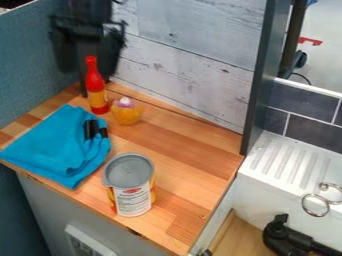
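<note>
Bottle (97,95): red, slender neck, red top end, yellow band round the lower body, red base. Stands upright on the wooden tabletop (175,159), toward the rear left corner, near the pale plank wall (184,70). Small orange-yellow round object (127,116) with pale top just beside it; folded blue cloth (53,145) near its base, on the opposite side

The robot's arm (93,7) is matt black, ending in an equally black gripper (89,62) with a broad crosspiece and two thick, dark fingers (65,56). Blur hides any screws, cables or markings.
</note>
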You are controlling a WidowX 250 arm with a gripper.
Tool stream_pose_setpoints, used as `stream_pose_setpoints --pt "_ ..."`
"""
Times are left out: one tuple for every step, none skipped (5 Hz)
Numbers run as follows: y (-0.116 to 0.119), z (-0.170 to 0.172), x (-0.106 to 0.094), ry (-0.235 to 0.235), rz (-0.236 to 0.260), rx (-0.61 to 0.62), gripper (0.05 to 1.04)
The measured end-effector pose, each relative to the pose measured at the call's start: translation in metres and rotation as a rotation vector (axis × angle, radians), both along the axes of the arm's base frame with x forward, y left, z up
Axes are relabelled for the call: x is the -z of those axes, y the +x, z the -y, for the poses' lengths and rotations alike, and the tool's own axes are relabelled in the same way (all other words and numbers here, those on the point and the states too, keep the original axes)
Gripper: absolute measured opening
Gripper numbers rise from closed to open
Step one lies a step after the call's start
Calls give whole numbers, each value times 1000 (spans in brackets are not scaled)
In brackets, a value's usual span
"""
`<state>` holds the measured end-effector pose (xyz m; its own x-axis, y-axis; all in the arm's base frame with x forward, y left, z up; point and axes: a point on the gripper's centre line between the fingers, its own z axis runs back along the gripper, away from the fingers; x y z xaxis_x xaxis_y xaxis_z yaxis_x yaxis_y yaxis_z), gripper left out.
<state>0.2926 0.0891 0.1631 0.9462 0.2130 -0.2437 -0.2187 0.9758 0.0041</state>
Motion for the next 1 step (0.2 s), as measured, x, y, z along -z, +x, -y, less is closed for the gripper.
stream_pose_setpoints --pt "-18 40 11 -56 -70 118 1000"
